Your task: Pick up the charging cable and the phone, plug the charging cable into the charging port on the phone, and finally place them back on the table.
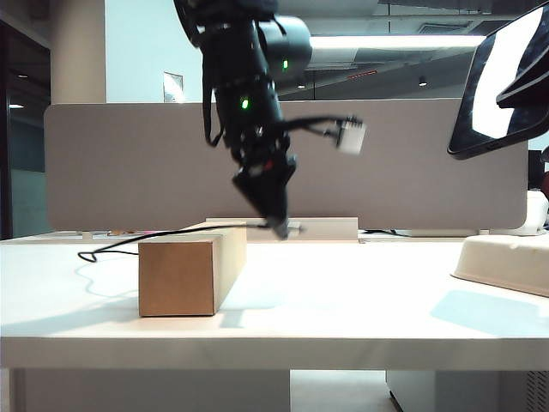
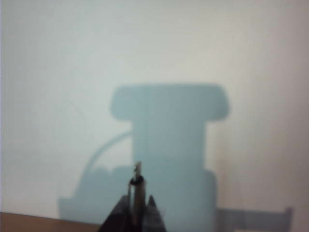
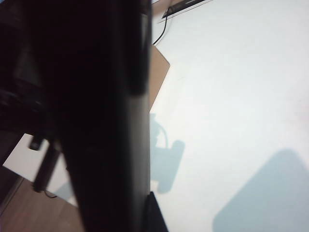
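L gripper [image 1: 279, 225] sits to the right of the cardboard box [image 1: 190, 273], pinched on charging cable [image 1: 154, 238] near its plug. R gripper [image 3: 152, 208], upper right, holds phone [image 1: 502, 81] high over the worktop [image 1: 343, 300].

cardboard box [image 1: 190, 273]: brown, oblong, I see it left of the middle, set back from the front edge.
divider panel [image 1: 120, 172]: grey fabric, upright along the back edge.
off-white stand [image 1: 506, 262]: rounded, by the right edge.
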Robot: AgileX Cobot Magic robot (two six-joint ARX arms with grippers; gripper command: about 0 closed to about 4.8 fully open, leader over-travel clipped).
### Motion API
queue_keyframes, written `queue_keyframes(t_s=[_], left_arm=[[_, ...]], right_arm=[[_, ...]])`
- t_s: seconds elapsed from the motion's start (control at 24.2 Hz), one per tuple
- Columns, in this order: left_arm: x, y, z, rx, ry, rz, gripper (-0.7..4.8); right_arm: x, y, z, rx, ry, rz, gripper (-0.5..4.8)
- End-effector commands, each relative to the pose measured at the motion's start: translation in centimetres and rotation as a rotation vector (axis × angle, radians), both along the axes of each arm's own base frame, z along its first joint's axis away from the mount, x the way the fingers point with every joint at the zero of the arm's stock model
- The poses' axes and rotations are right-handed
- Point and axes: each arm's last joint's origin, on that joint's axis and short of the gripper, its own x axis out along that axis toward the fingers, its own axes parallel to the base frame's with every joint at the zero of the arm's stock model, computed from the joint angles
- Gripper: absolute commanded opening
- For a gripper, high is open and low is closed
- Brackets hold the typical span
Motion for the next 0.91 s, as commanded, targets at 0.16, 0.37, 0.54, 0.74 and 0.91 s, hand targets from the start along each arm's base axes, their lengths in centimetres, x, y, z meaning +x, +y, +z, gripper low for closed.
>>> queue_keyframes(t_s=[0.16, 0.37, 0.54, 0.74, 0.91], left_arm=[[-1.1, -0.2, 6.7, -0.409, 0.141, 0.074, -0.06], [-2.2, -0.3, 8.9, -0.628, 0.365, -0.037, -0.06], [-2.7, -0.6, 10.8, -0.789, 0.52, -0.194, -0.06], [-2.8, -0.8, 11.6, -0.904, 0.648, -0.305, -0.06], [-3.0, -0.8, 11.7, -0.928, 0.69, -0.343, -0.06]], right_arm=[[0.4, 0.0, 2.4, 0.053, -0.21, -0.012, -0.05], [0.3, 0.0, 4.7, 0.181, -0.369, -0.014, -0.05], [0.0, 0.1, 6.2, 0.298, -0.446, 0.019, -0.05], [-0.6, 0.2, 7.2, 0.407, -0.479, 0.087, -0.05], [-0.7, 0.3, 7.3, 0.473, -0.413, 0.146, -0.05]])
